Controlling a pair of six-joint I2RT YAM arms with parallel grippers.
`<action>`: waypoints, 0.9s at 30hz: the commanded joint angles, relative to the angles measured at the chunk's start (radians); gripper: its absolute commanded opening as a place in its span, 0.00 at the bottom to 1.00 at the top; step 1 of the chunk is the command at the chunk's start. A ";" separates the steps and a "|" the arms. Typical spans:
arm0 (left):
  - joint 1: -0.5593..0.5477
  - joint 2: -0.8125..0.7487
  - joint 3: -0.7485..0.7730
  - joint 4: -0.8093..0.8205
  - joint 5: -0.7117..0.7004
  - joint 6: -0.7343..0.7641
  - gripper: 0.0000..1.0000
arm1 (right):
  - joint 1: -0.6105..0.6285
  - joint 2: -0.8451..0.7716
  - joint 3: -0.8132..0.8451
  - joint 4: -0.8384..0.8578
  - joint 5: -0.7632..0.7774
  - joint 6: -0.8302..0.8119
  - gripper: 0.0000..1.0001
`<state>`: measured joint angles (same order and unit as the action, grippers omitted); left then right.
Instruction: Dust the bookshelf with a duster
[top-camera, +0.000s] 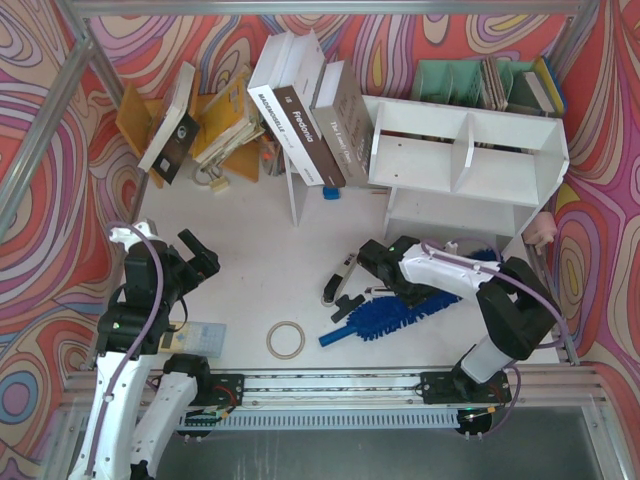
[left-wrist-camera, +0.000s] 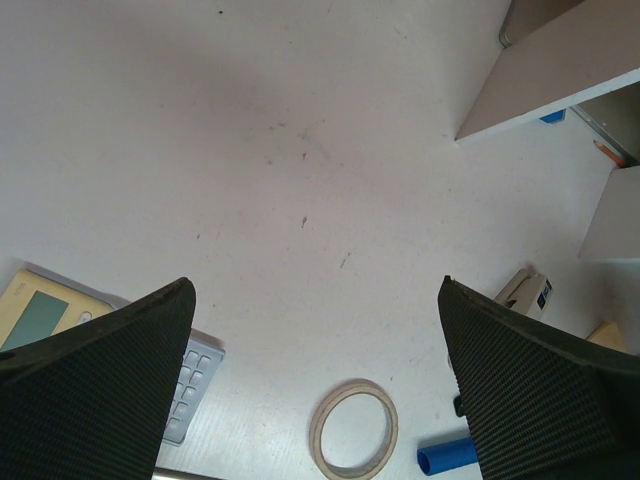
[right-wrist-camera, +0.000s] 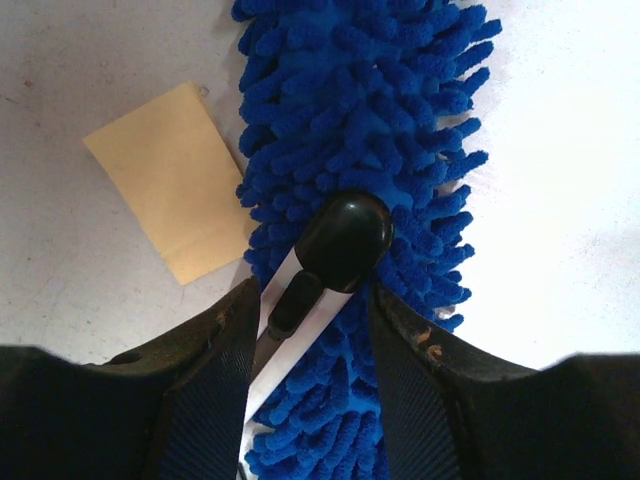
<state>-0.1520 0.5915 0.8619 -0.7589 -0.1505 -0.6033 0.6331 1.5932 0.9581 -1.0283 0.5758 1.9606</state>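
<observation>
Left claw gapes; right claw, grip unclear, straddles one tool over one duster.

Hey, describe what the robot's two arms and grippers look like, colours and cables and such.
Both the left arm and right arm have white links and chunky black joints, each trailing a purple cable. The left gripper has broad black fingers with a fine grid texture; the right gripper's dark fingers show small orange scuffs.
</observation>
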 joint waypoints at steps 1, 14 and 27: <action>-0.001 0.002 -0.017 -0.003 -0.004 -0.007 0.98 | -0.019 0.028 0.001 -0.010 0.048 0.000 0.49; -0.001 -0.004 -0.017 -0.005 -0.008 -0.006 0.98 | -0.030 0.032 -0.014 0.013 0.067 -0.003 0.37; -0.001 -0.004 -0.017 -0.005 -0.008 -0.006 0.98 | -0.030 -0.044 0.024 -0.011 0.103 -0.015 0.26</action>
<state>-0.1520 0.5911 0.8616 -0.7589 -0.1505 -0.6029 0.6083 1.5845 0.9565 -0.9909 0.6289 1.9423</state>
